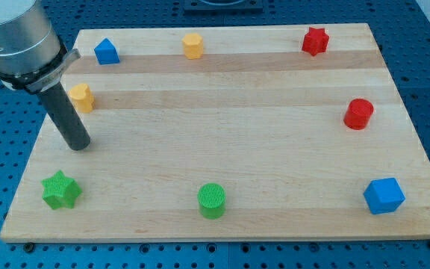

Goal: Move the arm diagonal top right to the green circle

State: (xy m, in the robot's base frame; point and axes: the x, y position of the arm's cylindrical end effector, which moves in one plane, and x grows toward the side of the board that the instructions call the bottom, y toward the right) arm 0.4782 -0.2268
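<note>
Green circle (211,200): upright cylinder, view's bottom centre of wooden board (230,142). Blue cube (384,196): bottom right corner. Green star (60,190): bottom left. My tip (80,146): bare rod, touching no block, above the star, well left of the circle.

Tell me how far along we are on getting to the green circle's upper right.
Done: nothing visible yet. In hand: my tip sits near the board's left side, below the yellow block and above the green star, well to the left of the green circle. Left: travel right across the bare wood to a spot diagonally up and right of the green circle; no blocks stand in that path.
</note>
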